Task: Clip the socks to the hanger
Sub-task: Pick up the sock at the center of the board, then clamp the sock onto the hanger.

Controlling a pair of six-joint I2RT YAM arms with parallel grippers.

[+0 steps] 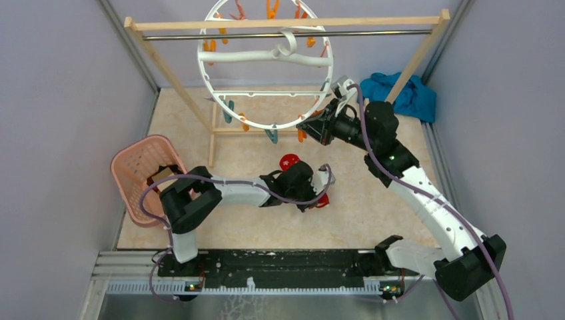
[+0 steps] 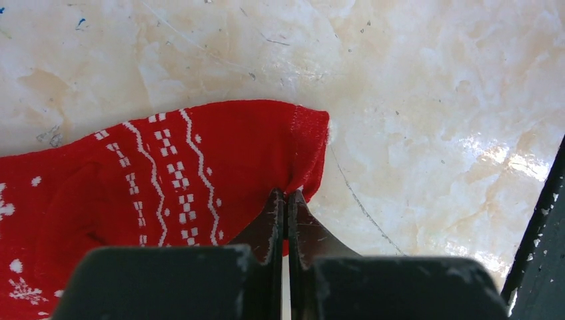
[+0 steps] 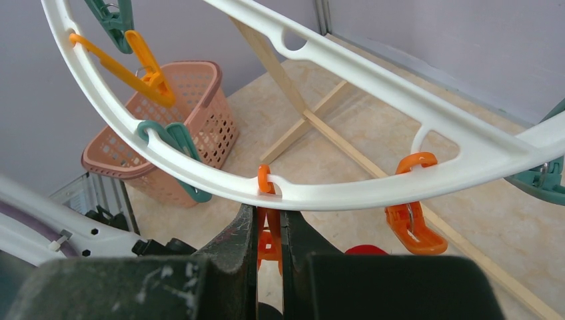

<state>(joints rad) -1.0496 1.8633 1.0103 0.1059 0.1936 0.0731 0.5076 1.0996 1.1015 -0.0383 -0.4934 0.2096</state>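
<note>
A red sock (image 2: 166, 173) with a white pattern lies on the marble table. My left gripper (image 2: 287, 195) is shut on the edge of its cuff; in the top view the left gripper (image 1: 318, 193) sits mid-table with red fabric showing at both ends (image 1: 289, 161). The white round hanger (image 1: 266, 57) hangs from the rack bar with orange and teal clips. My right gripper (image 3: 269, 215) is shut on an orange clip (image 3: 268, 233) just under the hanger's ring (image 3: 373, 190); in the top view the right gripper (image 1: 308, 127) is at the ring's lower right.
A pink basket (image 1: 143, 167) with dark and tan socks stands at the left. The pale wooden rack frame (image 1: 170, 73) stands at the back. A teal-blue cloth (image 1: 406, 93) lies at the back right. Another orange clip (image 3: 413, 223) hangs right of my right gripper.
</note>
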